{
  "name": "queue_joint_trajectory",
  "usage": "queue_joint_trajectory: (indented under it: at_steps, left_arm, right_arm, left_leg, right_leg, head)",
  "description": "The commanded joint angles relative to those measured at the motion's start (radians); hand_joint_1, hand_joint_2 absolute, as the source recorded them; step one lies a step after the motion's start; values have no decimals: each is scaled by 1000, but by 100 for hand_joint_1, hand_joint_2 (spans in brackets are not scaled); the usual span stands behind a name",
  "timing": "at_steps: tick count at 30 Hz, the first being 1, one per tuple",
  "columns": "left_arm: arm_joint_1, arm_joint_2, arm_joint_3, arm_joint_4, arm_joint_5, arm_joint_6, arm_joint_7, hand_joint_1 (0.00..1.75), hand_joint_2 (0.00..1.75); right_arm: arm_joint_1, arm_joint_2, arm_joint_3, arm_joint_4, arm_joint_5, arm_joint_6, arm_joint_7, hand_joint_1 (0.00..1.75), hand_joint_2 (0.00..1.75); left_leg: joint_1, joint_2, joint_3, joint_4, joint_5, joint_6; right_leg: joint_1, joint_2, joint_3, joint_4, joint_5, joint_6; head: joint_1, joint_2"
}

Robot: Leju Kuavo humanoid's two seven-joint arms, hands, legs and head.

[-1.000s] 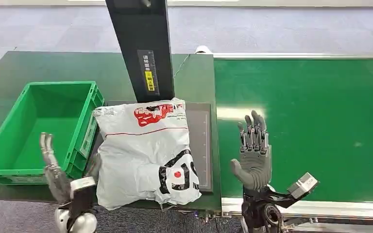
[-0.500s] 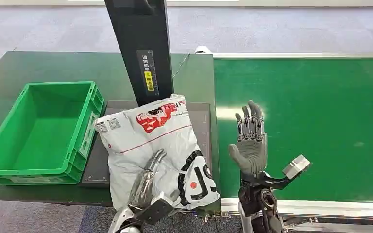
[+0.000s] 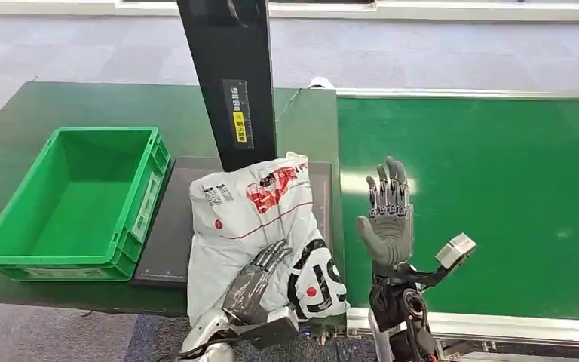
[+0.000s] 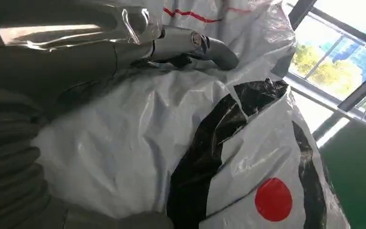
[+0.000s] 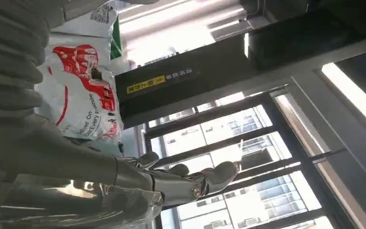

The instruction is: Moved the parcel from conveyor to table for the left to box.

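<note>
The parcel (image 3: 260, 226), a white plastic bag with red and black print, lies on the dark pad (image 3: 167, 234) between the crate and the belt, its near end hanging over the table's front edge. My left hand (image 3: 256, 277) rests flat on the parcel's near part, fingers stretched out along it. The left wrist view shows those fingers (image 4: 190, 43) lying on the crinkled parcel (image 4: 138, 143). My right hand (image 3: 386, 219) stands upright just right of the parcel, palm toward it, fingers apart and holding nothing. From the right wrist, the parcel (image 5: 81, 90) lies beyond that hand (image 5: 138, 181).
An empty green crate (image 3: 15, 226) stands at the left on the dark table. A black upright column (image 3: 230, 75) rises right behind the parcel. The green conveyor belt (image 3: 497, 196) stretches to the right.
My left hand swung from beside the crate onto the parcel's near part. The parcel turned and slid right on the pad. The view shifted a little; my right hand barely moved.
</note>
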Motion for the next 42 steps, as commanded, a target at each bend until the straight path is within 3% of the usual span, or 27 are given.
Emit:
queue_joint_trajectory:
  at_steps: [1,2,4,5,9,10,11,15,21,29,33,39,42]
  left_arm:
    - [-63,28,-1,204,19,50,7,173,175]
    - [-61,28,10,194,30,69,1,175,175]
    - [-62,32,24,183,46,73,-8,175,175]
    - [-55,31,47,160,71,103,-23,175,175]
    - [-50,35,120,99,166,162,-103,175,175]
    - [-56,40,121,98,171,155,-106,175,175]
    - [-40,35,169,37,271,144,-197,175,175]
    - [-12,42,207,-77,418,50,-255,175,175]
    - [102,107,189,-479,723,8,-255,175,175]
    - [123,116,193,-549,773,-6,-255,175,175]
    - [186,129,311,-772,956,-179,-255,175,175]
    - [122,71,599,-790,1126,-412,-255,175,175]
    - [106,104,628,-758,1203,-467,-255,175,175]
  right_arm:
    - [9,-26,2,39,-19,-16,1,0,175]
    - [10,-27,3,38,-21,-18,1,0,175]
    - [12,-27,4,38,-22,-19,1,0,175]
    - [12,-27,5,41,-22,-21,1,0,175]
    - [15,-27,11,46,-21,-32,1,0,175]
    - [16,-27,12,45,-22,-32,1,0,175]
    - [19,-26,13,45,-25,-36,1,0,175]
    - [22,-26,15,46,-25,-36,1,0,175]
    - [13,-23,7,59,-18,-38,1,0,175]
    - [13,-23,5,59,-17,-38,1,0,175]
    - [22,-24,-8,50,-13,-45,1,0,175]
    - [55,-19,-36,20,2,-25,1,0,175]
    - [28,-21,-38,52,4,-16,1,0,175]
  left_leg:
    - [0,2,-3,1,2,0]
    - [0,3,-9,0,5,0]
    - [0,3,-4,2,2,0]
    - [0,4,-11,1,6,0]
    - [0,6,-4,1,8,0]
    - [0,5,-2,2,7,-1]
    - [0,7,-7,0,9,-1]
    - [1,9,0,1,6,-1]
    - [2,12,-4,0,5,-2]
    - [2,10,-12,0,5,-2]
    - [2,11,-16,1,5,-2]
    - [3,10,-17,1,5,-3]
    - [2,11,-16,1,5,-2]
  right_leg:
    - [0,2,-3,1,3,0]
    - [0,3,-9,0,7,0]
    - [0,2,-4,2,4,1]
    - [0,3,-11,0,8,0]
    - [0,5,-5,1,9,-1]
    - [0,4,-2,1,7,-2]
    - [1,6,-8,-1,10,-2]
    - [1,6,-2,1,7,-2]
    - [3,11,-8,0,8,-3]
    - [2,10,-16,0,7,-2]
    - [2,11,-19,1,7,-3]
    - [3,9,-21,1,7,-3]
    - [3,10,-20,0,7,-3]
  head:
    - [0,0]
    - [0,0]
    - [0,0]
    - [0,0]
    - [0,0]
    - [0,0]
    - [0,0]
    - [0,0]
    - [0,0]
    - [0,0]
    - [0,0]
    - [0,0]
    - [0,0]
